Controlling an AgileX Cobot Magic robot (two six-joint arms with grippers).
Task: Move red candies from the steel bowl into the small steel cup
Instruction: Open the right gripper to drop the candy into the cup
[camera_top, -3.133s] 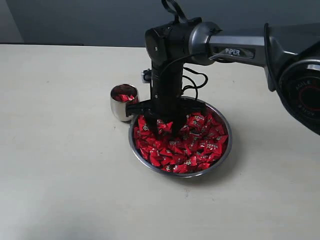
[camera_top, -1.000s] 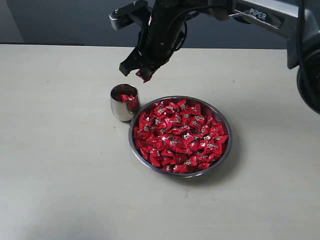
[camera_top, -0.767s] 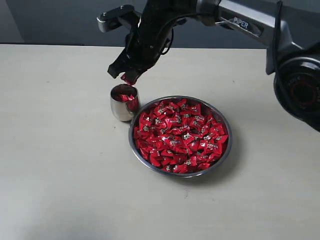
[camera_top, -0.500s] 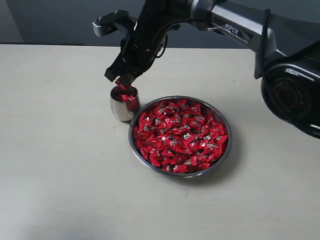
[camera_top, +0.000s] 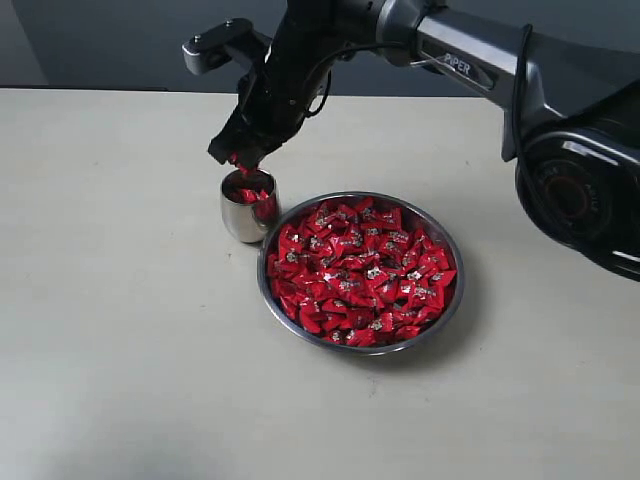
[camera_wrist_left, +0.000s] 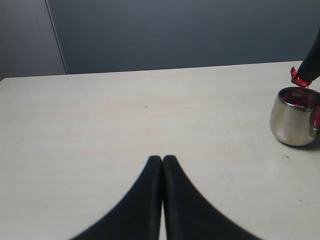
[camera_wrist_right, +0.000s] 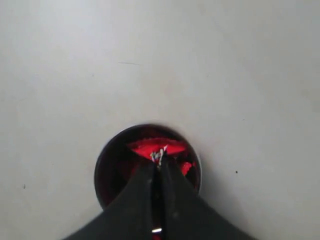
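A: So, the right gripper (camera_top: 237, 157)?
B: Pinching one shiny red wrapped candy (camera_wrist_right: 160, 155) directly over the small polished steel cup (camera_top: 240, 220).
A: Advice?
B: I'd release low and centred. The wide shallow steel bowl (camera_top: 455, 292) sits just beside it.

On my screen the small red candies (camera_top: 360, 275) in shiny wrappers are bright scarlet, each flecked with tiny silver-white marks. The wide round steel bowl (camera_top: 459, 290) is polished silver, its rim a thin pale ring. At its 10 o'clock the small polished steel cup (camera_top: 238, 222) is mirror-grey outside and dark inside, with red at the mouth. The table (camera_top: 120, 300) is plain matt cream. My right gripper (camera_top: 237, 158) is black, with a scrap of red and a silver glint at its jaws. Its arm (camera_top: 470, 65) is silver-grey and black with white lettering. My left gripper (camera_wrist_left: 162, 160) is black too. The back wall (camera_top: 120, 40) is dark blue-grey.
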